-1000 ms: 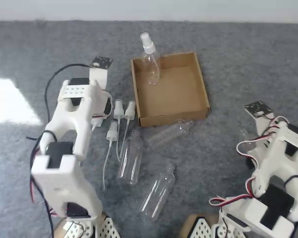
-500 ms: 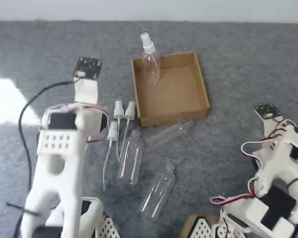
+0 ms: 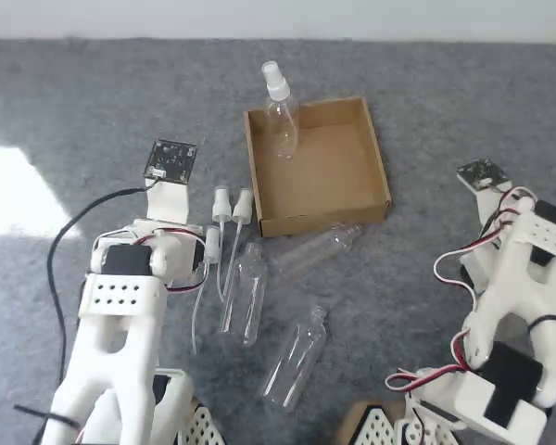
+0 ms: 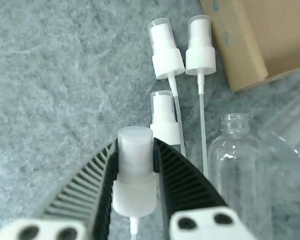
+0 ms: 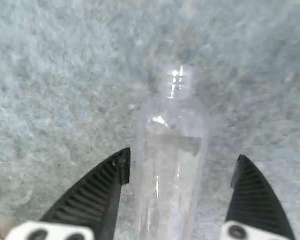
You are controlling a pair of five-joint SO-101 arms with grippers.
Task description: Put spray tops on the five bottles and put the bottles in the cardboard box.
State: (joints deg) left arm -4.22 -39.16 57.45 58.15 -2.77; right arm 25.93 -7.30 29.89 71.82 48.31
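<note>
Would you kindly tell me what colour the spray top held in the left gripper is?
The plastic spray top is white, clearest in the left wrist view.

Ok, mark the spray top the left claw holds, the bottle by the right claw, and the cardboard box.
spray top (image 4: 135, 187): left wrist view, its white collar.
bottle (image 5: 172, 150): right wrist view, its clear body.
cardboard box (image 3: 329, 171): high view, its bare floor.

The high camera looks down over the bench (image 3: 445, 93). Both wrist cameras face down, close. High and left share the box (image 3: 324, 219).
</note>
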